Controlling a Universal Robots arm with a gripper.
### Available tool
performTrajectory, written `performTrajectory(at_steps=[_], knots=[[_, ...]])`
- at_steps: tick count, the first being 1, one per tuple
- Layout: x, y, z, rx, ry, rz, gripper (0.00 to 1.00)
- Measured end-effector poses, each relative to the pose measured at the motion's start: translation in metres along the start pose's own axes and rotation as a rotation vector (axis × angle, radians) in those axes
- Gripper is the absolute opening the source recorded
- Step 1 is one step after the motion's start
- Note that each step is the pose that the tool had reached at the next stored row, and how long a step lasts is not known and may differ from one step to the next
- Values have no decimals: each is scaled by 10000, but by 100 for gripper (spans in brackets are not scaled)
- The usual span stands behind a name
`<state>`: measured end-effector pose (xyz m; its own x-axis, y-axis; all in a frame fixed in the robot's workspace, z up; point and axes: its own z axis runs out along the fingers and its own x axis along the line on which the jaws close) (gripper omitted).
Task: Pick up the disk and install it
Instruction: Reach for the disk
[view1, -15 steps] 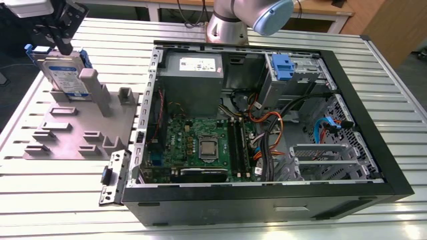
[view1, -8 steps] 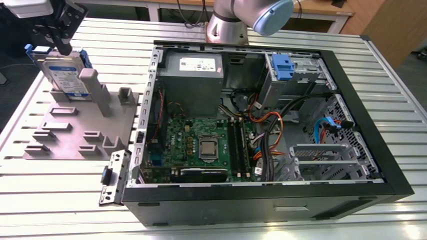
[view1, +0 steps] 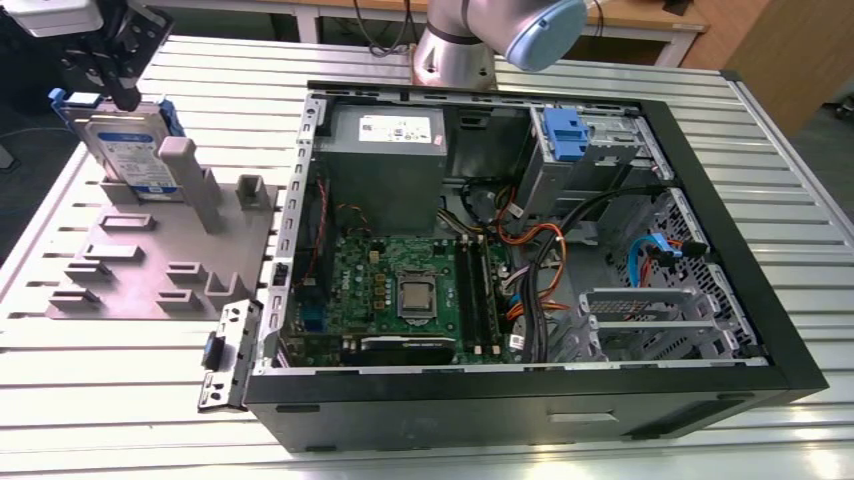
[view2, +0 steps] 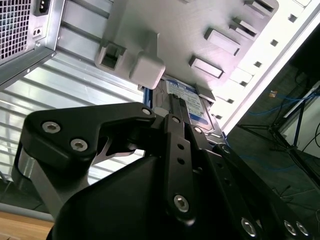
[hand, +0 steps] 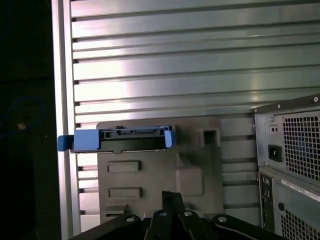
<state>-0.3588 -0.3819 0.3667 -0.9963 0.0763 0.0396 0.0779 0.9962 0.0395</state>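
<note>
The disk stands upright on its edge in a slot of the grey fixture plate, at the exterior view's left. It is silver with a white-and-blue label and a blue carrier around it. My gripper hangs a little in front of the disk's top edge, on the label side, level with or just above it. In the first wrist view the disk's blue-framed top edge lies beyond the gripper. In the second wrist view the gripper points at the labelled disk.
An open computer case lies on the slatted metal table, right of the fixture in the exterior view. Inside are a grey power supply, a motherboard, cables and a fixed blue caddy. The arm's base stands behind the case.
</note>
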Motion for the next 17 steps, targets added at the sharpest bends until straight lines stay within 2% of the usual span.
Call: performTrajectory(at_steps=[17], knots=[[179, 64, 30, 2, 15, 0, 11]])
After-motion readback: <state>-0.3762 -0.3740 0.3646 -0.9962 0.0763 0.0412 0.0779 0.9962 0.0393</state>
